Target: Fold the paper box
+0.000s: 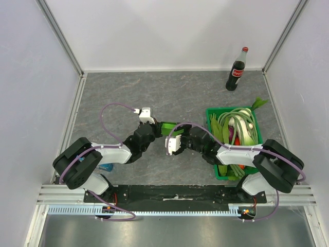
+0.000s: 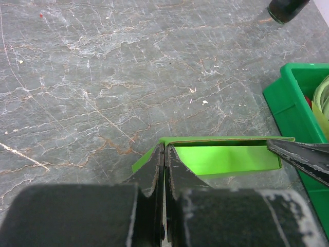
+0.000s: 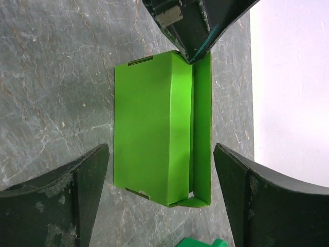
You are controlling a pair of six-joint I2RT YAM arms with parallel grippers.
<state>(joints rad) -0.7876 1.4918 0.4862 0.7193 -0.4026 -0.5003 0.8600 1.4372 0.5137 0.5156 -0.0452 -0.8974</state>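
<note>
Lime-green paper box [image 1: 167, 126] lies mid-counter [image 1: 128, 92] between the two arms, just left of the green crate [image 1: 211, 112] of vegetables. The left end effector [image 1: 156, 123] is clenched tight, pinching a raised flap at the box's left end. The right end effector [image 1: 176, 134] comes in from the box's right end, spread wide and released, with one finger [image 3: 87, 175] on each side of the card, close to its edges, grasping nothing. A cola bottle [image 1: 236, 72] stands upright at the far right.

Lab robot cell: white panels [image 1: 169, 31], aluminium framing [image 1: 60, 36], grey tabletop [image 1: 154, 92]
</note>
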